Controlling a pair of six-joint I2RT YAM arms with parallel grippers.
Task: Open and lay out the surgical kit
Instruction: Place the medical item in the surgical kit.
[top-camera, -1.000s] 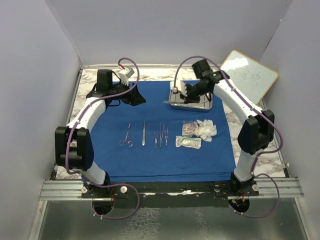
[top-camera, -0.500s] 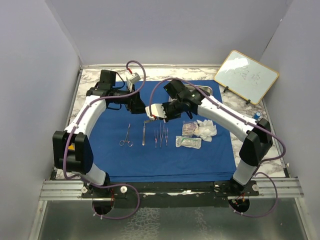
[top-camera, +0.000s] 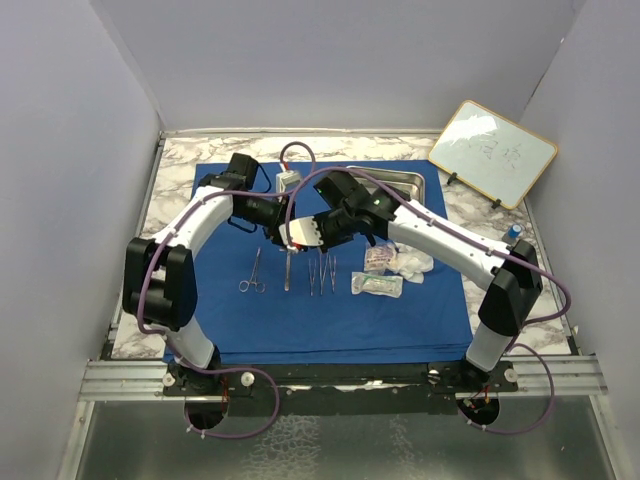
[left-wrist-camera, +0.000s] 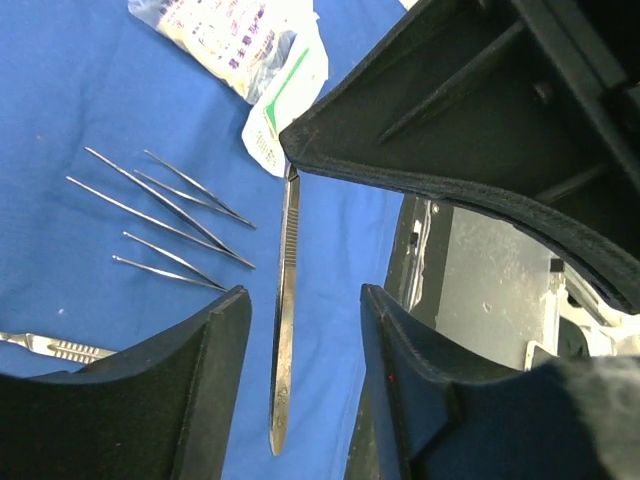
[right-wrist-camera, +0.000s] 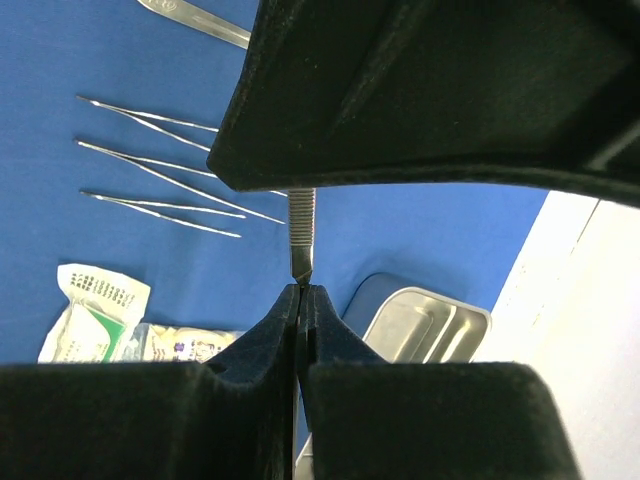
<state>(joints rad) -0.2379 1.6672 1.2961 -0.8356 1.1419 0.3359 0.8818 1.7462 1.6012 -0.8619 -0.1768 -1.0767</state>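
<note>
The royal-blue cloth (top-camera: 340, 310) lies spread flat. On it lie scissors (top-camera: 252, 272), a flat steel handle (top-camera: 288, 265), thin tweezers (top-camera: 320, 272), white gauze (top-camera: 412, 260) and clear packets (top-camera: 377, 285). The steel tray (top-camera: 400, 185) sits at the cloth's far edge. My right gripper (top-camera: 296, 243) holds a second steel handle up in the air, as the right wrist view (right-wrist-camera: 301, 290) shows. My left gripper (top-camera: 281, 226) is open. In the left wrist view (left-wrist-camera: 303, 310) its fingers straddle the same handle (left-wrist-camera: 285, 330) without touching it.
A wood-framed whiteboard (top-camera: 493, 152) leans at the back right. Grey walls close in the left, back and right. Marble tabletop (top-camera: 185, 160) shows around the cloth. The two grippers sit very close together over the far end of the instrument row.
My right arm swung from the tray to the instrument row with a steel handle already in its grip. My left gripper moved right to meet it at the handle.
</note>
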